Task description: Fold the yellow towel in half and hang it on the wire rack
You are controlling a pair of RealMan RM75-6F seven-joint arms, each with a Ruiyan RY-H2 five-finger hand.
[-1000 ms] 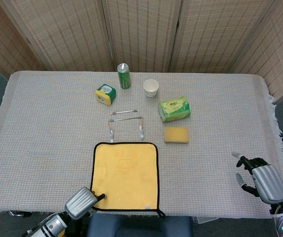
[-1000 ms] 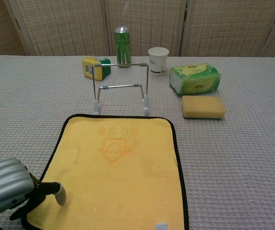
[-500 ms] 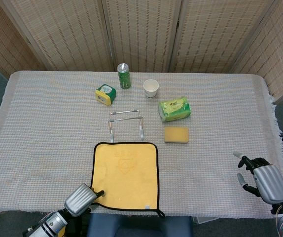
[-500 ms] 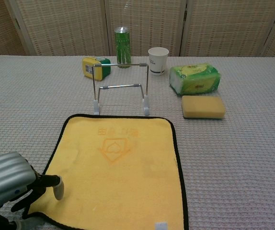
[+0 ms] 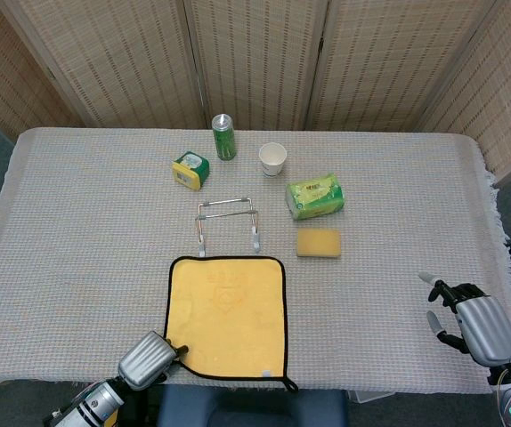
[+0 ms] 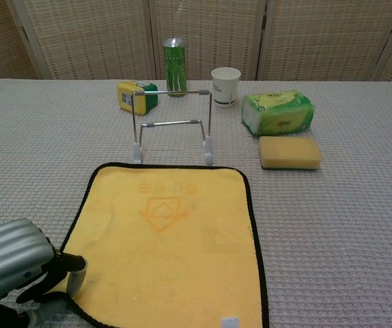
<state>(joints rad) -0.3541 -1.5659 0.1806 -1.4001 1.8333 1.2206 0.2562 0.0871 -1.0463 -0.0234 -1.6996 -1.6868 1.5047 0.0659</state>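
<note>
The yellow towel (image 5: 229, 311) with black trim lies flat on the table, just in front of the wire rack (image 5: 227, 218). The rack (image 6: 172, 123) stands upright and bare. My left hand (image 5: 149, 358) is at the towel's near-left corner. In the chest view that hand (image 6: 11, 263) has its dark fingers on top of the towel (image 6: 169, 246) and thumb under the raised, curled corner edge, pinching it. My right hand (image 5: 474, 322) hovers at the table's near-right edge with fingers apart and nothing in it. The chest view does not show it.
Behind the rack stand a green can (image 5: 223, 136), a paper cup (image 5: 272, 158) and a yellow-green box (image 5: 190, 169). A green tissue pack (image 5: 315, 196) and a yellow sponge (image 5: 318, 242) lie to the rack's right. The towel's near edge reaches the table's front edge.
My left hand has closed further almost in place, and the towel's near-left corner has lifted and curled under its fingers. The right hand has barely shifted.
</note>
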